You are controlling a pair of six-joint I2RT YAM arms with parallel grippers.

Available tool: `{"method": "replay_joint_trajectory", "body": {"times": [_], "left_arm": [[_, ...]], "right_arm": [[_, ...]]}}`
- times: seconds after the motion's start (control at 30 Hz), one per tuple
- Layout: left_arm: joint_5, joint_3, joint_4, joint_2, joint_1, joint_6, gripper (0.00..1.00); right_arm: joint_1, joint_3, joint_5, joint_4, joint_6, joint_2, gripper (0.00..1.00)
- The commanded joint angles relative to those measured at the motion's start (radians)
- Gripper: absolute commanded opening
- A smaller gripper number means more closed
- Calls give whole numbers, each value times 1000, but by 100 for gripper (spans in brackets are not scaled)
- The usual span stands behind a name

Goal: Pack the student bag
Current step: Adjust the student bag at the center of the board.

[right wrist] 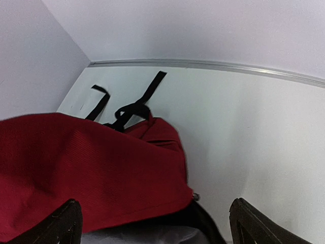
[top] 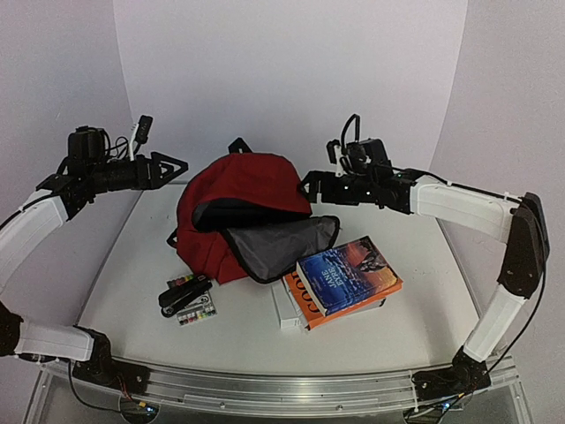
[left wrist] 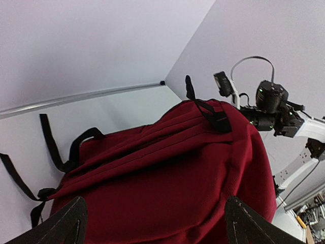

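The student bag (top: 243,208) lies at the back middle of the white surface (top: 380,349), its mouth gaping toward the front. The inside is a dark hollow in the overhead view, so whether anything is in it cannot be told. Both wrist views cut the bag off at their lower edges, and the right wrist view catches only a sliver of pale lining under the red cloth. The bag is dark red fabric with a black carry loop (top: 238,144) at its top. Black straps (left wrist: 56,152) trail onto the surface behind it, and a grey-lined flap (top: 278,243) spills forward from the opening. Just in front of that flap, to the right, sits a stack of books, a blue-covered one (top: 349,276) on top of an orange one (top: 305,307), with a white box-like item (top: 284,305) against their left side. To the front left lie a black tool (top: 184,293), too small to identify, and a small case of coloured pieces (top: 196,311). The left arm (top: 35,221) holds the left jaws beside the bag's upper left, spread wide and released, the fingertips (left wrist: 66,223) clear of the cloth. The right arm (top: 459,201) holds the right jaws beside the bag's upper right, likewise spread and holding nothing.
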Motion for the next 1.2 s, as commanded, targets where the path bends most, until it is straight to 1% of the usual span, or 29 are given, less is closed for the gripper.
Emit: {"method": "replay_joint_trajectory", "body": {"times": [0.0, 0.1, 0.3, 0.5, 0.67, 0.7, 0.73, 0.77, 0.8, 0.87, 0.9, 0.93, 0.97, 1.03, 1.1, 1.17], "left_arm": [[43, 20, 25, 46, -62, 41, 94], [60, 25, 25, 43, -74, 66, 94], [72, 35, -10, 42, -104, 130, 99], [-26, 115, -106, 85, -209, 237, 100], [-69, 144, -111, 109, -222, 279, 99], [-82, 150, -110, 117, -222, 284, 98], [-100, 157, -113, 132, -222, 285, 93], [-140, 167, -124, 145, -222, 282, 83], [-174, 184, -134, 159, -222, 278, 68], [-254, 209, -152, 183, -222, 264, 42], [-295, 214, -150, 187, -222, 246, 31], [-331, 213, -138, 185, -221, 221, 22], [-367, 209, -122, 181, -221, 204, 16], [-414, 212, -106, 178, -214, 174, 9], [-417, 234, -119, 190, -190, 136, 3], [-379, 262, -150, 212, -146, 101, 1]], "right_arm": [[79, 43, -176, 99, -9, 83, 98], [105, 100, -151, 100, 7, 133, 98], [106, 238, -142, 100, 42, 227, 97], [107, 366, -159, 100, 57, 281, 96], [108, 447, -143, 87, 52, 323, 97], [108, 459, -143, 83, 50, 331, 97], [108, 467, -142, 78, 49, 338, 97], [108, 472, -140, 74, 46, 340, 97], [108, 469, -132, 70, 42, 336, 97], [108, 450, -111, 60, 31, 310, 97], [108, 428, -94, 56, 24, 287, 98], [108, 399, -73, 50, 17, 257, 98], [107, 364, -50, 44, 11, 228, 98], [107, 280, 9, 23, 15, 145, 98], [107, 186, 80, -1, 41, 53, 98], [106, 64, 136, -11, 83, -50, 98]]}}
